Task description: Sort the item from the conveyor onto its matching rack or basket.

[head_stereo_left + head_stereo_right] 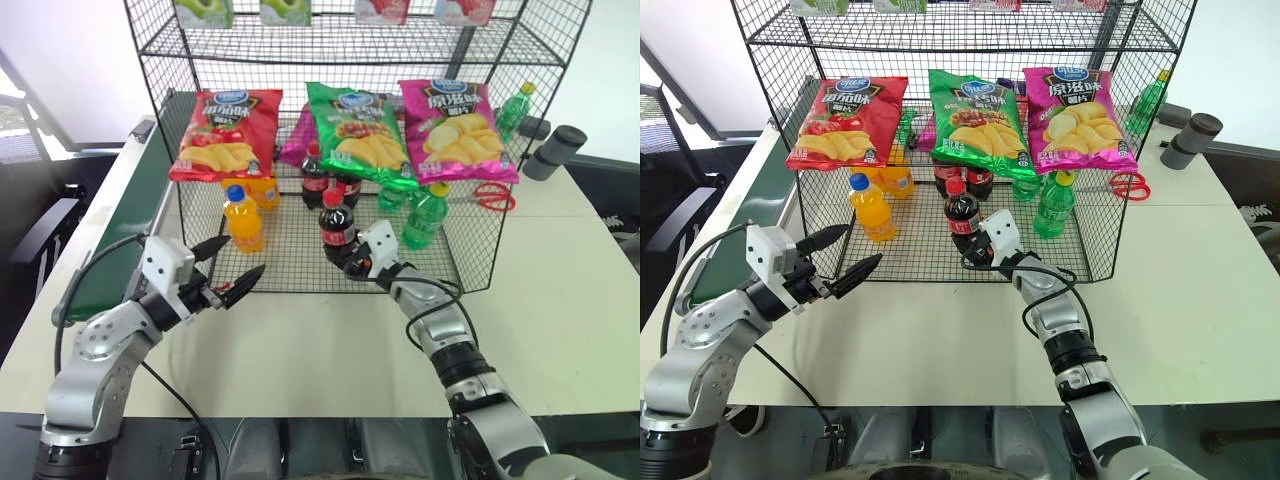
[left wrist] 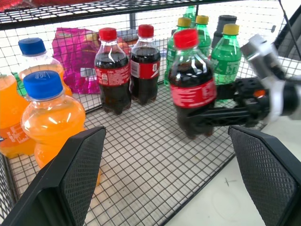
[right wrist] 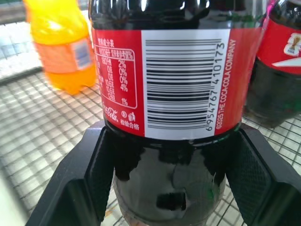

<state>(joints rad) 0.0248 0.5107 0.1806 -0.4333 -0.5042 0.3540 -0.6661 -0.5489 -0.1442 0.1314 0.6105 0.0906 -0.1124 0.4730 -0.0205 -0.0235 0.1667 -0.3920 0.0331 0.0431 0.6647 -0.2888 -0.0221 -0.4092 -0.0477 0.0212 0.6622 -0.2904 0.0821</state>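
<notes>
Right wrist view says it best: the right gripper [image 1: 345, 262] has its fingers clamped on the lower body of the cola bottle [image 1: 336, 226], which stands upright over the rack [image 1: 300, 262]'s bottom grid, near its front edge. So I'd call this the placing step. Next it needs to settle the base flat on the mesh, then let go. Two more colas [image 2: 128, 66] stand further back in the rack, an orange drink [image 1: 243, 218] to one side, a green soda [image 1: 427, 215] to the other, so not much elbow room. The left gripper [image 1: 232, 271] hangs just outside the rack front, fingers spread wide, holding nothing.
</notes>
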